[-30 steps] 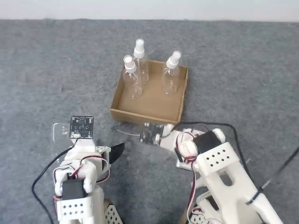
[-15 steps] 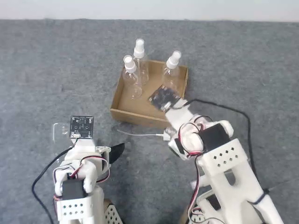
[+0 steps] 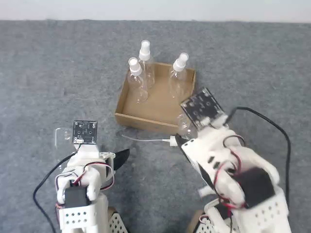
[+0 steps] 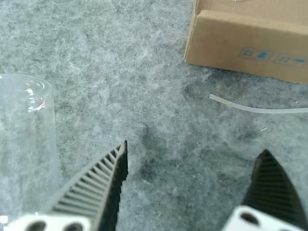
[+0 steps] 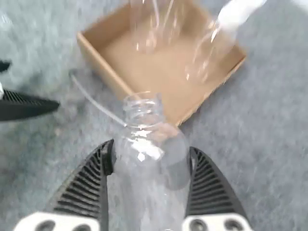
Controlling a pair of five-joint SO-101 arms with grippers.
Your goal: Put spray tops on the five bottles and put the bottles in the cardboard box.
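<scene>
My right gripper (image 5: 150, 155) is shut on a clear bottle (image 5: 144, 137) with a bare neck, held upright just off the cardboard box's (image 3: 146, 119) near right corner; the high view shows that bottle (image 3: 186, 125) too. Three capped bottles (image 3: 137, 80) (image 3: 146, 63) (image 3: 178, 75) stand at the back of the box. A spray top (image 3: 173, 141) with its long tube (image 4: 260, 109) lies on the carpet in front of the box. My left gripper (image 4: 195, 149) hangs open low over the carpet, beside another clear bottle (image 4: 24, 144) with no top.
Grey carpet covers the whole table. The front half of the box floor (image 5: 154, 67) is bare cardboard. The left arm's dark fingertip (image 5: 24, 106) shows in the right wrist view, short of the tube's end.
The right arm has risen from the carpet in front of the box and turned its wrist, carrying the clear bottle. The spray top and tube stay on the carpet. The left arm has not moved.
</scene>
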